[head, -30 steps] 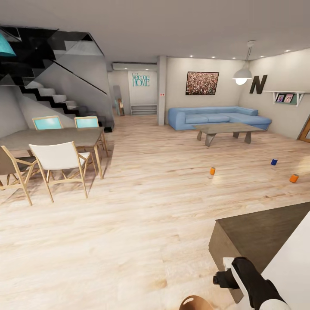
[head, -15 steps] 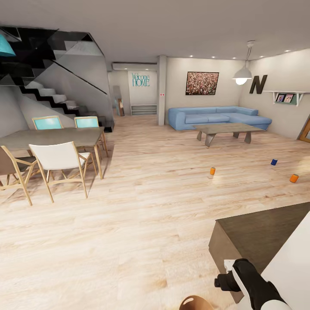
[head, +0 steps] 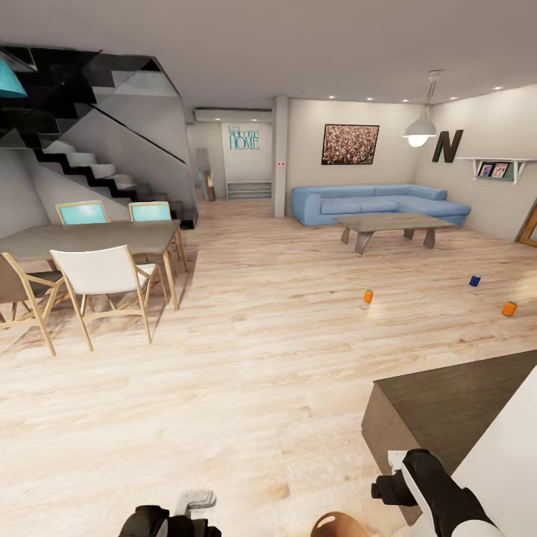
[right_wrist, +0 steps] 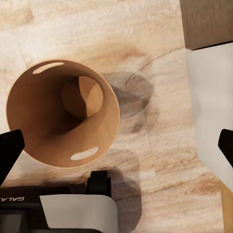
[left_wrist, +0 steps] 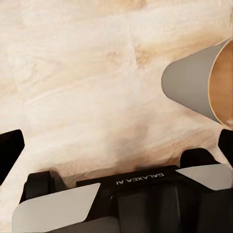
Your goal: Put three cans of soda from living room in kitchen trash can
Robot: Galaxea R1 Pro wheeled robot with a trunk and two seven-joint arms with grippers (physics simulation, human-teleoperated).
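Open-plan room with a light wood plank floor. Three small drink cans stand well apart on that floor, short of the grey coffee table and the light blue corner sofa: one orange can with a silver top toward the middle of the floor, a dark blue can further toward the right wall, and a second orange can nearest that wall. The round tapered bin, pale grey outside and glossy brown inside, stands upright on the planks close to the robot, near a dark brown cabinet top; its rim shows at the head view's bottom edge. The left gripper hangs over bare floor, black fingertips spread wide apart and holding nothing, with the bin's grey wall just beside one tip. The right gripper hangs above the bin's mouth, fingers likewise spread wide and empty. A dining table with a grey top and wood-framed chairs stands at the left, below a dark staircase.
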